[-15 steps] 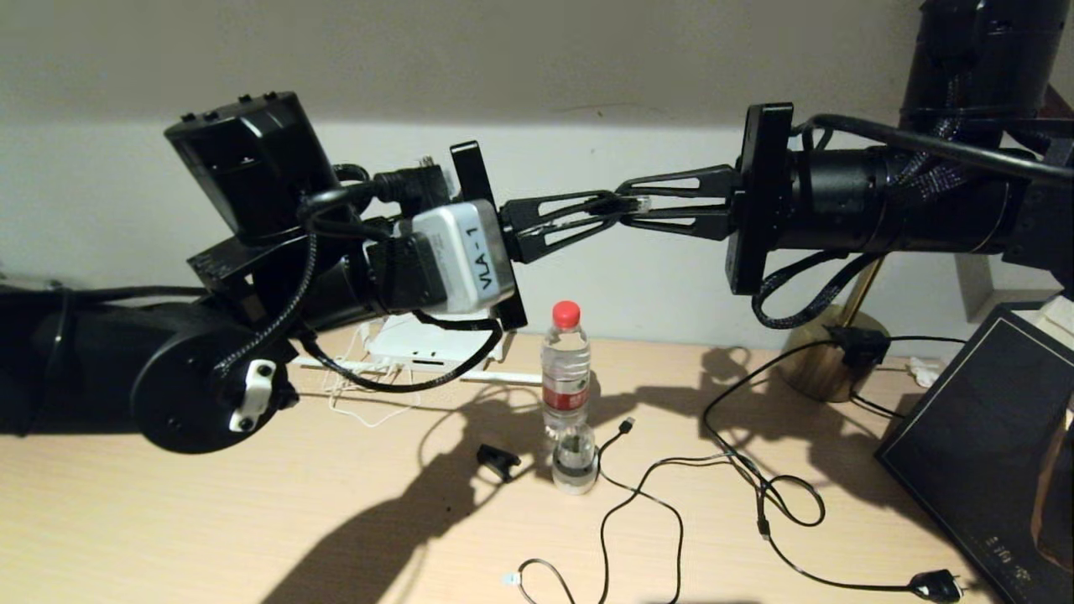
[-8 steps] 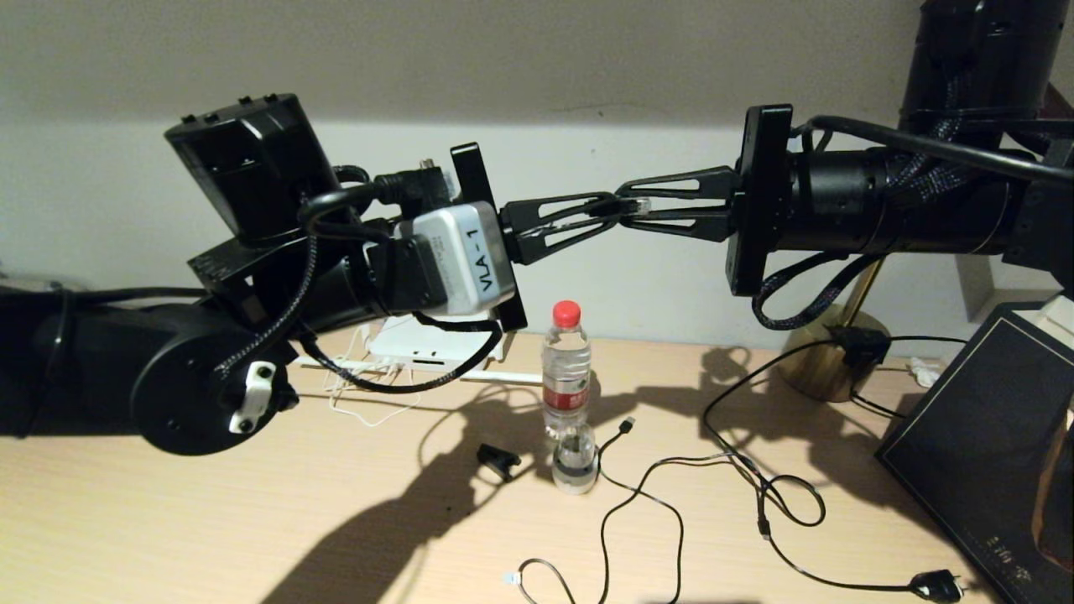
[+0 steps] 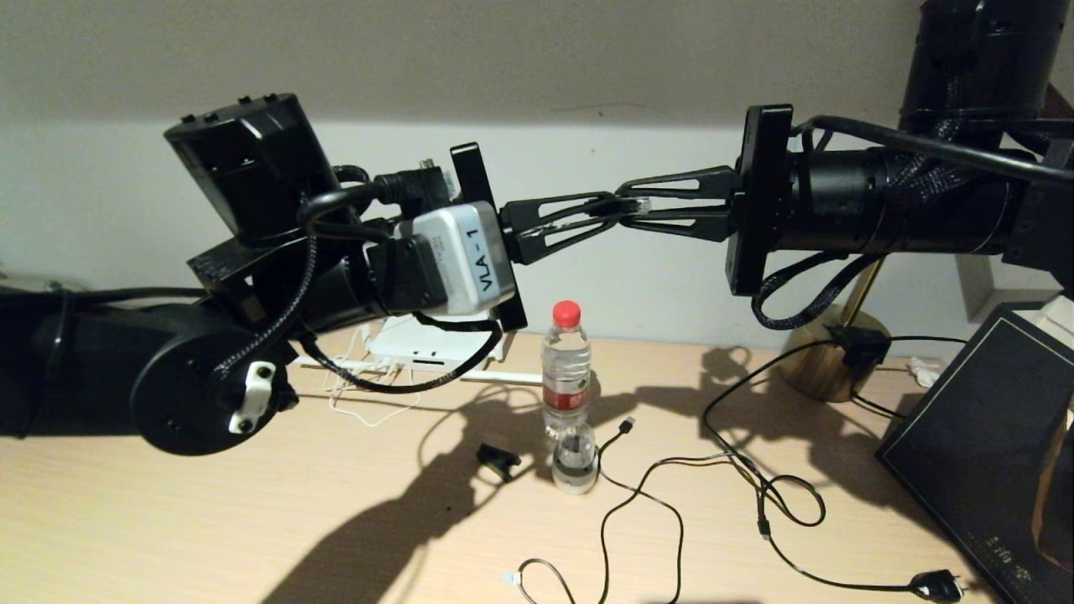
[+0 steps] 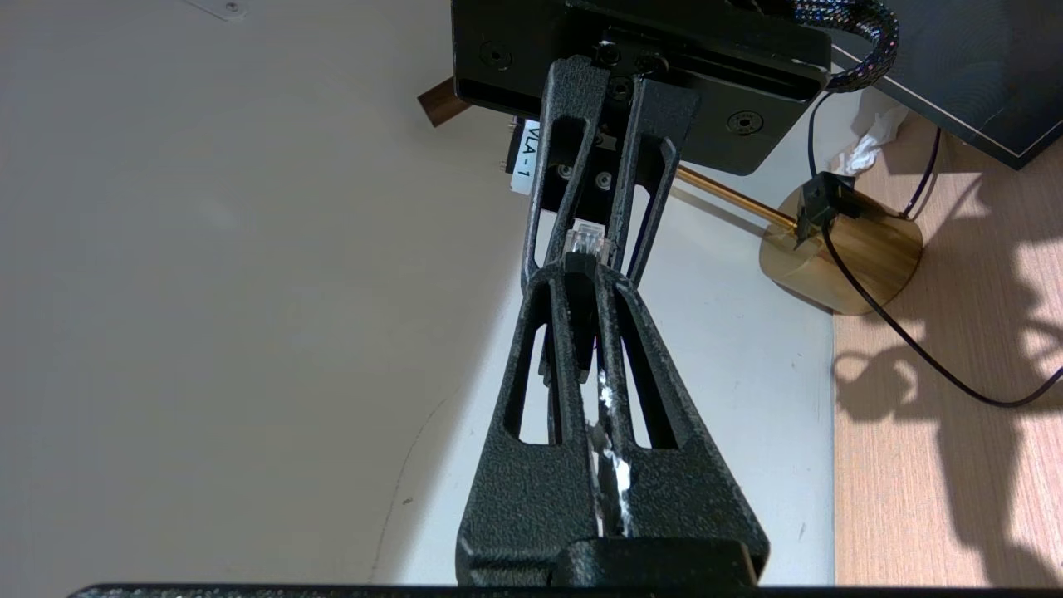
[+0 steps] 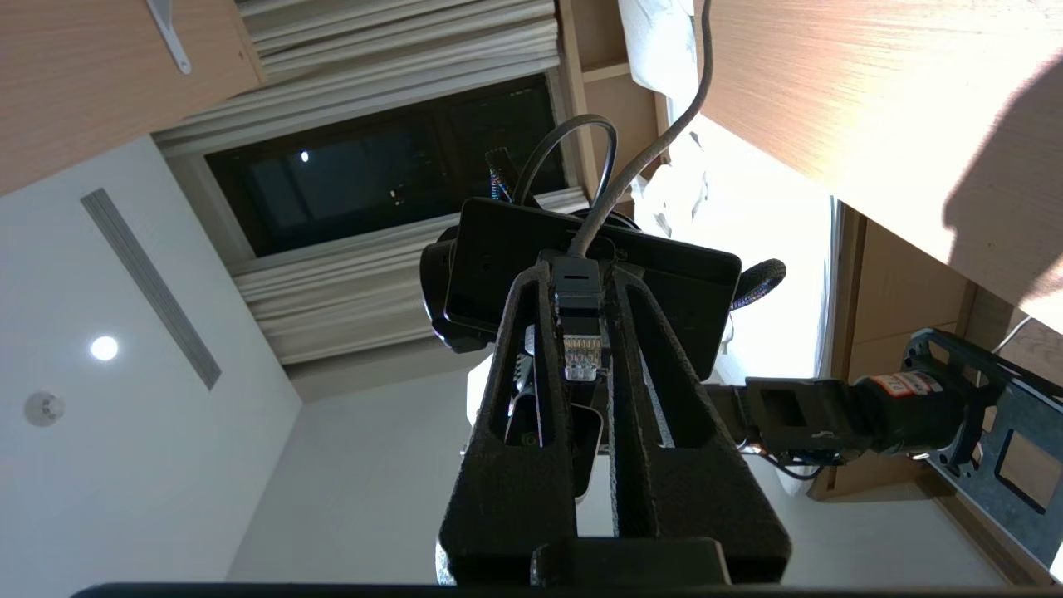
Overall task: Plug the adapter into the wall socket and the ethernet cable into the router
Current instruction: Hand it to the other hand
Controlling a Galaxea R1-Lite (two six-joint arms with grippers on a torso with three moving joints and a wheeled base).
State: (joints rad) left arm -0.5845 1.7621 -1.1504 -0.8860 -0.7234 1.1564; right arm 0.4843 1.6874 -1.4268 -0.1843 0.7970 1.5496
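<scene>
The ethernet cable (image 3: 639, 204), seen here only as its small clear clip plug on a black boot, is being held in mid-air above the back of the wooden desk (image 3: 252, 520), well above the things lying on it. The left gripper (image 3: 619, 206) is clenching the boot just behind the plug, and in the left wrist view the clear tip (image 4: 586, 243) is poking out past its fingertips. The right gripper (image 3: 623, 201) is meeting it tip to tip from the opposite side, its fingers closed on the same plug (image 5: 580, 353), whose gold contacts are showing between them in the right wrist view. Both arms are reaching in level from either side, with the plug between them over the water bottle (image 3: 566, 369). The router (image 3: 428, 344), a flat white box, is lying at the back edge of the desk by the wall, partly hidden behind the left arm, with thin white cords tangled at its front. The bottle is standing upright near the desk's middle, a small black clip (image 3: 497, 460) just beside its base. Thin black cables (image 3: 646, 495) are looping across the right half of the desk, one ending in a pronged black plug (image 3: 935, 583) near the front right corner. A brass lamp base (image 3: 826, 361) is sitting at the back right, and a dark flat panel (image 3: 982, 436) is leaning at the right edge.
</scene>
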